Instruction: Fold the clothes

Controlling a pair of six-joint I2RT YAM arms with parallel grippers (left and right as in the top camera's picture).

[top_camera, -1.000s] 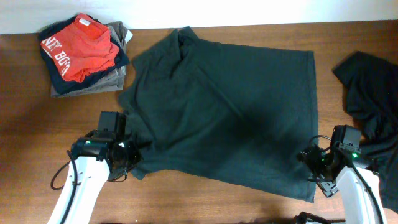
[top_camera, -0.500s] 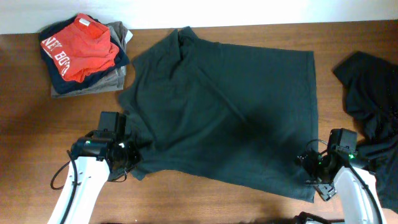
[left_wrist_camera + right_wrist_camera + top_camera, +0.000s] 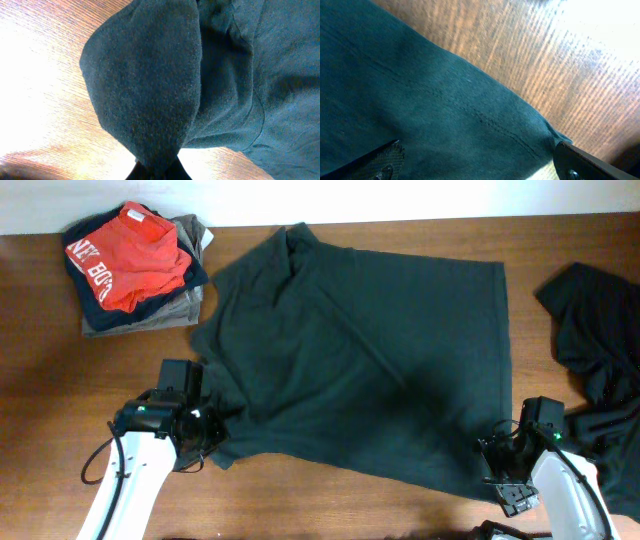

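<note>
Straight down from above; two close wrist views.
Shared: shirt (image 3: 370,350) edge at left claw (image 3: 212,440) and right claw (image 3: 497,470).

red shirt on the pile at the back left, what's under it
Under the red shirt lies a navy garment, its edges showing, and beneath that a grey piece. Anything else below or between them is covered.

There is one big dark T-shirt (image 3: 380,360) spread out in the middle of the tabletop (image 3: 40,380). There is also one crumpled black heap (image 3: 595,340) at the right edge, and I cannot tell how many pieces are in it. At the far left corner sits one pile (image 3: 135,275) with three pieces showing: one red piece (image 3: 130,255) on top, one navy piece (image 3: 92,295) and one olive-grey piece (image 3: 185,310) at the bottom. There are two grippers, the left gripper (image 3: 215,442) and the right gripper (image 3: 495,470).
</note>
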